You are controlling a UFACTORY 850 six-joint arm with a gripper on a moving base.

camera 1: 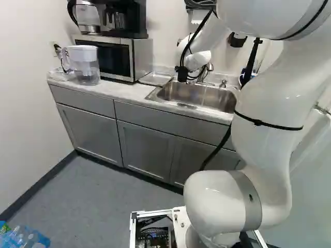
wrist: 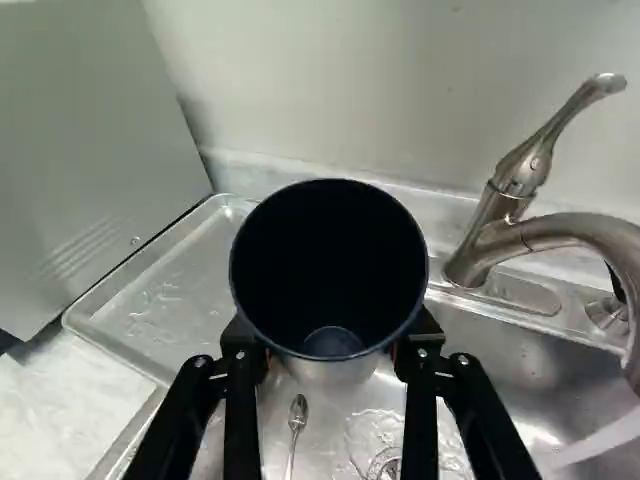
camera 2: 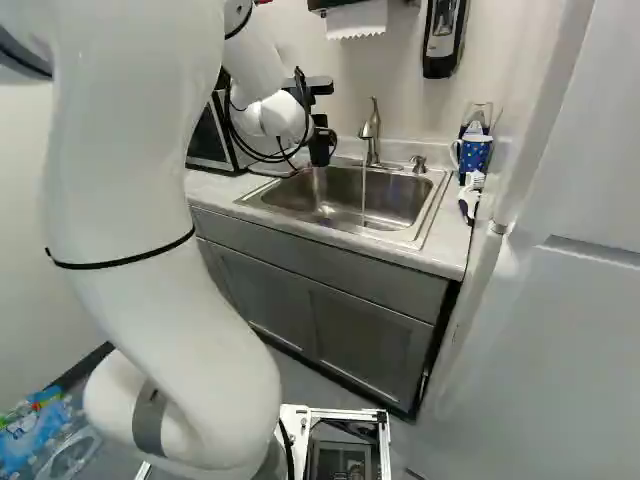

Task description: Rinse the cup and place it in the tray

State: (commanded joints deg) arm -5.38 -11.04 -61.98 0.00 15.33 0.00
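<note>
Above the tray side of the sink (camera 1: 207,97): one cup (wrist: 328,268), in grip

Cup: one, dark inside, metallic outside near the base, tilted so that its mouth faces the wrist camera. Held up, well apart from the tray.

Claw (camera 2: 321,142): one, black, clasping the cup, a finger on each of two sides. It is carried at the end of the white arm (camera 1: 264,144), which reaches over the counter (camera 1: 124,90).

Tray (wrist: 160,300): one, shallow, metal, wet inside, lying between the microwave (camera 1: 111,58) and the sink.

Faucet (wrist: 490,235): one, brushed metal, at the back of the sink. A stream of water (camera 2: 364,200) runs from it into the basin, to one side of the cup.

Within the sink: one spoon (wrist: 298,415); one drain (wrist: 388,465), the spoon just beside it.

On top of the microwave: one coffee maker (camera 1: 121,20); one kettle (camera 1: 87,18).

On the counter beside the microwave: one clear pitcher (camera 1: 85,64) with a white lid.

At the other end, right of the sink in the right base view: one blue patterned mug (camera 2: 473,152); one brush (camera 2: 470,195), near it.

Mounted above the sink: one paper towel roll (camera 2: 356,18); one dispenser (camera 2: 443,38), black and white.

Beneath: grey cabinets (camera 1: 147,147). On the floor, lower left of the left base view: wrapped bottles (camera 1: 23,237).
</note>
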